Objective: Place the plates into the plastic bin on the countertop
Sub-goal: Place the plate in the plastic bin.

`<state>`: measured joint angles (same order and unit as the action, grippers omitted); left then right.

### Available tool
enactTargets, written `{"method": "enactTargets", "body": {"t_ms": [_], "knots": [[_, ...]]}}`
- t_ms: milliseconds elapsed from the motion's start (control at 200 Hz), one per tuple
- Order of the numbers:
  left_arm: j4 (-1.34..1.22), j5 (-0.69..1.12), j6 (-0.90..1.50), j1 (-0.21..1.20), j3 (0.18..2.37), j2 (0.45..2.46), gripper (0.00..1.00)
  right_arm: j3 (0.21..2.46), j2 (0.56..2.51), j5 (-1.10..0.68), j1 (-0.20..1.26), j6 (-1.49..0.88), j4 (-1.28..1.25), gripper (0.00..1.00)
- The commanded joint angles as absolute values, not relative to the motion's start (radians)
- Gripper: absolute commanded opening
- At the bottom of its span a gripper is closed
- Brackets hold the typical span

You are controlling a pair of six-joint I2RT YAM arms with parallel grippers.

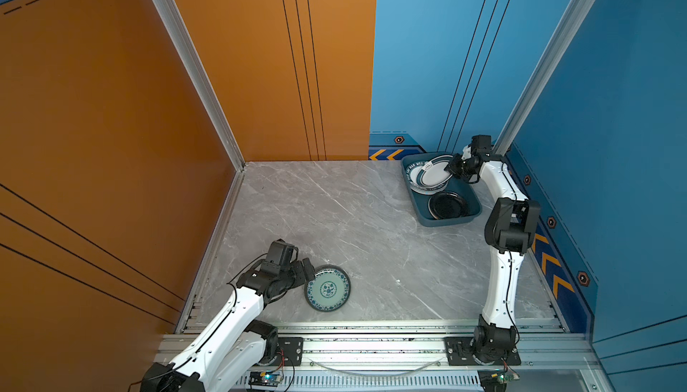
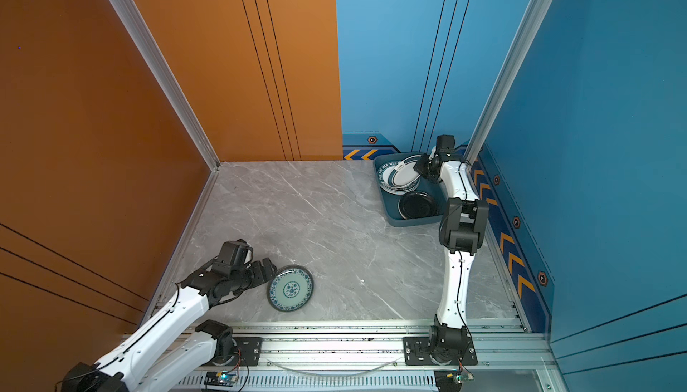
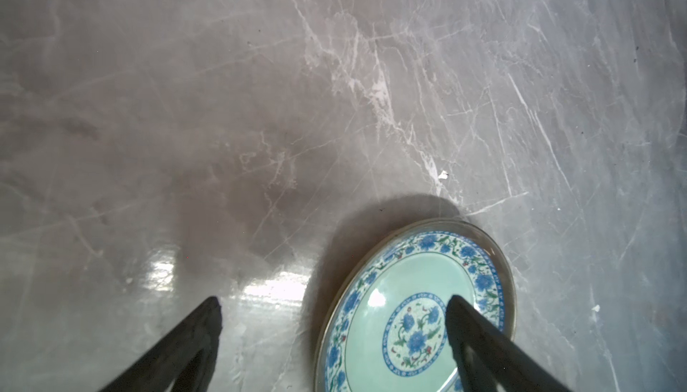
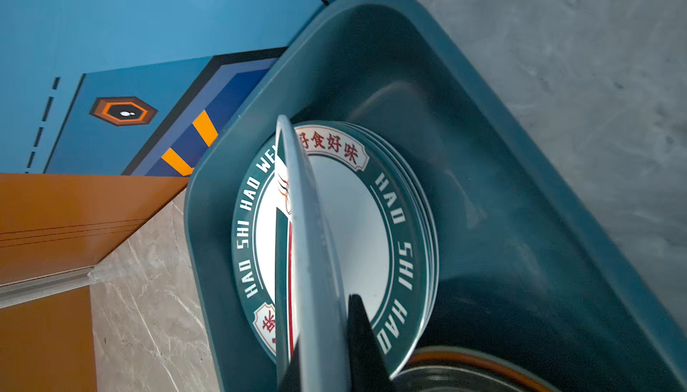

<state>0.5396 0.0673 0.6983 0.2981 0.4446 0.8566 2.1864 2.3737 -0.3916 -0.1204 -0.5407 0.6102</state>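
We see the left hand point(image 3: 332, 301) spread wide at the rim of the floral plate point(image 1: 327, 288), which lies flat on the bench point(image 1: 353, 223). The right hand point(image 1: 451, 171) is clamped on a tilted green-rimmed plate point(image 1: 433, 174) above the stack point(image 4: 371, 230) in the bin point(image 1: 455, 221), beside a black plate point(image 1: 448, 204).

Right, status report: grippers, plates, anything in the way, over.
Left gripper open, straddling rim of teal floral plate on countertop. Right gripper shut on green-rimmed white plate, tilted over stack in plastic bin. Nothing blocking.
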Motion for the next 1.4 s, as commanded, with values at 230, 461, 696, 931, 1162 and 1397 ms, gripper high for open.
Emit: {"method": "enactTargets", "body": {"t_ms": [230,461,696,931,1162,1397], "knots": [[0.529,0.086,0.753,0.336,0.378,0.815,0.89,2.231,2.456,-0.385,-0.087,-0.581,0.625,0.08],[0.529,0.097,0.749,0.346,0.367,0.818,0.88,2.229,2.459,-0.321,-0.076,-0.555,0.680,0.31],[0.529,0.081,0.758,0.372,0.359,0.820,0.87,2.230,2.449,-0.256,-0.080,-0.522,0.725,0.40],[0.509,0.098,0.771,0.383,0.350,0.829,0.76,2.229,2.445,-0.209,-0.074,-0.491,0.760,0.52],[0.489,0.104,0.778,0.394,0.348,0.836,0.69,2.229,2.440,-0.180,-0.068,-0.471,0.785,0.61],[0.476,0.116,0.779,0.402,0.342,0.838,0.64,2.230,2.416,-0.103,-0.060,-0.449,0.818,0.71]]}}
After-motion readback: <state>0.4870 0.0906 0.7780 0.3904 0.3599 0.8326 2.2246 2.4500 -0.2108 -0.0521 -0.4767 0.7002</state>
